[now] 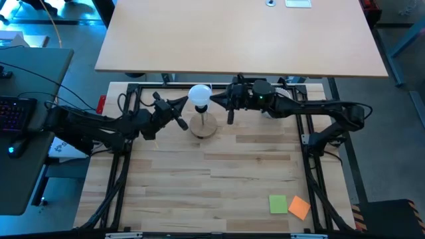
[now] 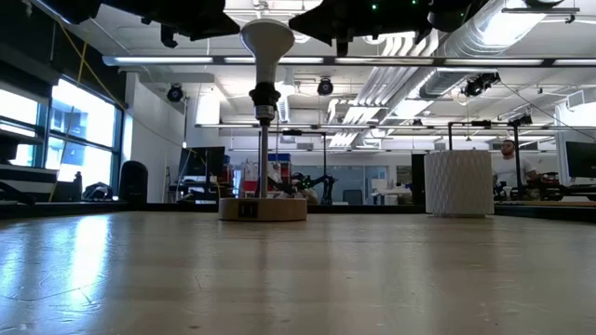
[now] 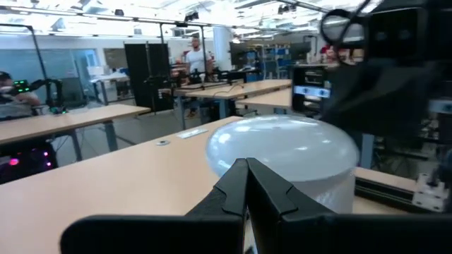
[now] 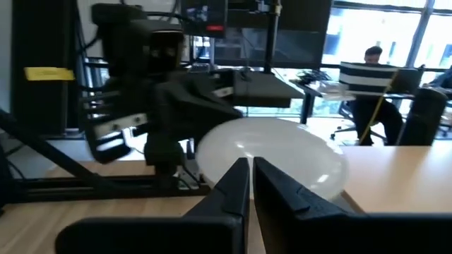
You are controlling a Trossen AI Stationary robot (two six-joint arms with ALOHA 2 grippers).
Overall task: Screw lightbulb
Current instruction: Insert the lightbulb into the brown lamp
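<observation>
left fingers (image 3: 246, 185) closed, empty; right fingers (image 4: 252, 185) closed, empty | lightbulb (image 1: 199, 94) between them

No text or label is legible anywhere.

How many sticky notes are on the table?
2: a green note and an orange note, touching each other near the table's front right corner in the high view. None other shows; the arms could hide some.
</observation>
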